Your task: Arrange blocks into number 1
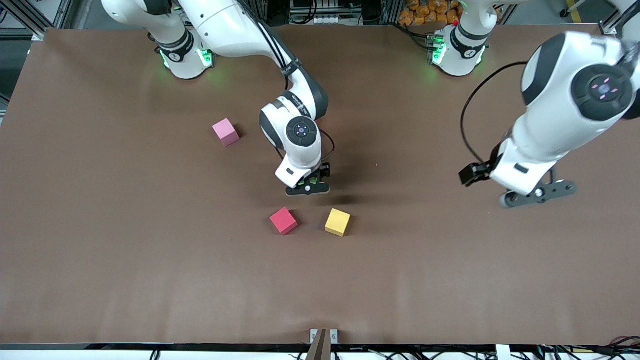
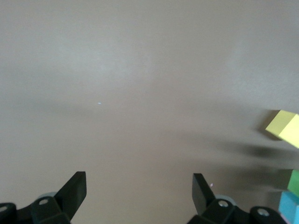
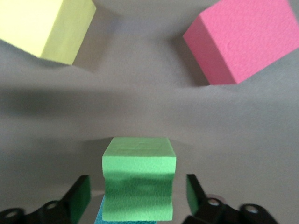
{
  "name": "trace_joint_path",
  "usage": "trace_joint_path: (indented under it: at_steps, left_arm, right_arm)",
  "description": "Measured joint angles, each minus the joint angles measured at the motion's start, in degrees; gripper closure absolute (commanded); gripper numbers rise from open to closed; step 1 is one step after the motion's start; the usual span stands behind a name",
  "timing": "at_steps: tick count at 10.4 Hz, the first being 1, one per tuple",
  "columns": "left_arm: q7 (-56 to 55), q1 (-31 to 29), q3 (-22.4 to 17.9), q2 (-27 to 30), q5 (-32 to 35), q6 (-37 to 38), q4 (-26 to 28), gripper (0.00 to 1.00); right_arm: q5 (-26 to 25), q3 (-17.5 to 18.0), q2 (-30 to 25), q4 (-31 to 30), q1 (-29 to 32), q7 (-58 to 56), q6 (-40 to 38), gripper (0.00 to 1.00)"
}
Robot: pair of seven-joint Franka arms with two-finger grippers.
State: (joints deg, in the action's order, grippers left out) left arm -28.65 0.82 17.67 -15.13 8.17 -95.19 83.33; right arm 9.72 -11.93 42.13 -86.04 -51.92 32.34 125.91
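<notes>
My right gripper (image 1: 310, 187) is low over the middle of the table, open, its fingers either side of a green block (image 3: 138, 182) with a gap on each side. A light blue block (image 3: 99, 215) peeks out against the green one, mostly hidden. Nearer the front camera lie a red block (image 1: 283, 220) and a yellow block (image 1: 338, 222), apart from each other. A pink block (image 1: 225, 132) sits alone toward the right arm's end. My left gripper (image 1: 537, 195) is moving, open over bare table toward the left arm's end, nothing between its fingers (image 2: 74, 189).
The brown table (image 1: 150, 260) has wide bare areas along the edge nearest the front camera and at both ends. The left wrist view catches the yellow block (image 2: 285, 128), the green block (image 2: 294, 182) and the light blue block (image 2: 288, 207) at its edge.
</notes>
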Motion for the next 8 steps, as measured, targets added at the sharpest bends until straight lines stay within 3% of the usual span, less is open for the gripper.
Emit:
trace_joint_path:
  at_steps: [2, 4, 8]
  left_arm:
    - [0.4, 0.1, -0.5, 1.5, 0.0, 0.7, 0.4, 0.00]
    - [0.5, 0.1, -1.2, 3.5, -0.2, 1.3, 0.6, 0.00]
    - [9.6, 0.5, -5.5, 9.9, -3.4, 6.5, 1.7, 0.00]
  right_arm:
    - [0.0, -0.4, -2.5, 0.9, 1.6, -0.1, -2.7, 0.00]
    - [-1.6, 0.1, -6.9, 1.4, 5.0, -5.8, -10.5, 0.00]
    - [-7.3, 0.5, -16.3, 1.7, 15.2, -33.8, -25.4, 0.00]
